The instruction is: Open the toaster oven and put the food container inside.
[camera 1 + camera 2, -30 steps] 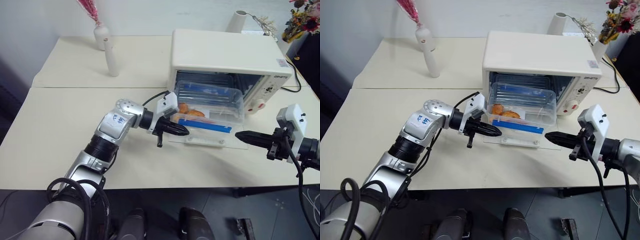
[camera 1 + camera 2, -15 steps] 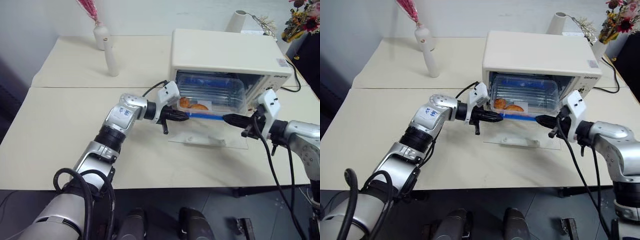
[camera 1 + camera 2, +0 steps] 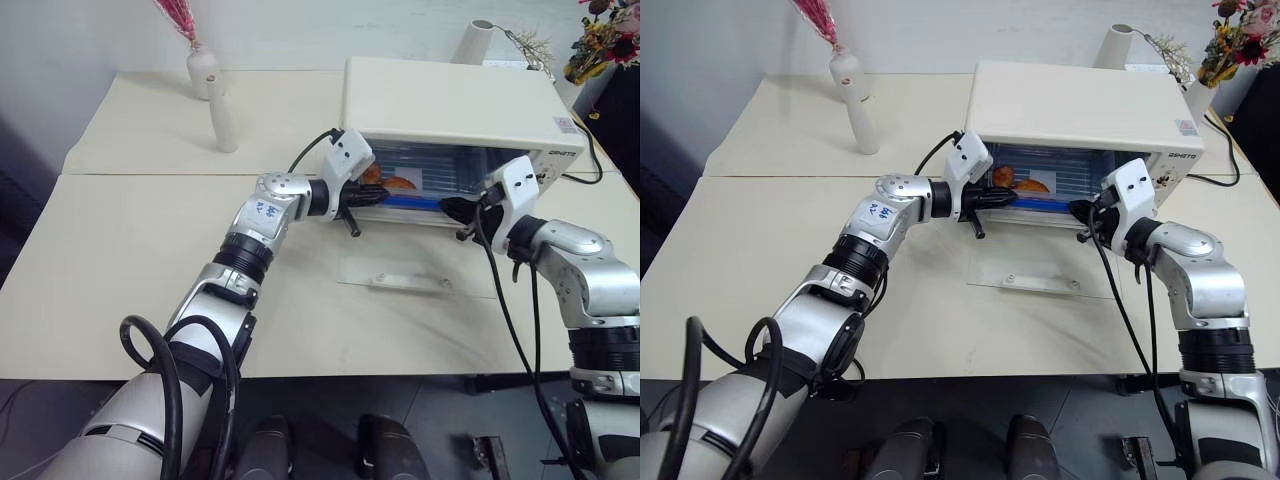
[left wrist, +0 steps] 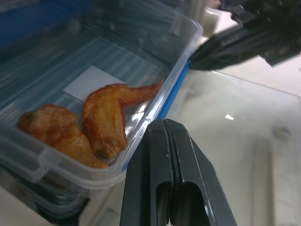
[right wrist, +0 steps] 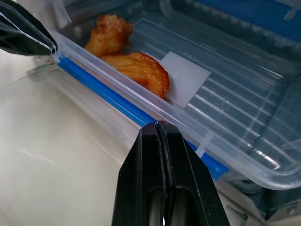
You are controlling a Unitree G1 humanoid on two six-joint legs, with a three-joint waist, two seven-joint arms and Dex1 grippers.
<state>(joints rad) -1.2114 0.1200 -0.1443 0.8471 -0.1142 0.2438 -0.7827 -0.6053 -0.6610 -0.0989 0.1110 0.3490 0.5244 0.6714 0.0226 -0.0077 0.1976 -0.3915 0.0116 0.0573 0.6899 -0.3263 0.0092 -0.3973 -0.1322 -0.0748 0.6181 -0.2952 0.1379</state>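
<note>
Glass door (image 3: 415,272): one, folded down flat on the table (image 3: 120,250) at lower centre, nearest the camera.
Left gripper (image 3: 378,196): one, fingers pressed together, holding nothing; its tip is at the left end of the food container (image 3: 420,185), right of centre.
Right gripper (image 3: 447,208): one, fingers likewise pressed together and empty, its tip at the container's blue strip (image 5: 101,92) on the right.
Food container: one clear box, sitting in the mouth of the toaster oven (image 3: 450,110), its blue-edged front at the opening.
Fried pieces (image 4: 80,125): two, orange-brown, at the box's left end.
Toaster oven: one, cream-white, upper right, door open.
Vases (image 3: 212,85): two white ones at upper left; a third (image 3: 475,40) behind the oven.
Flowers (image 3: 600,35): two bunches, one in the top right corner, a pink one at upper left.
</note>
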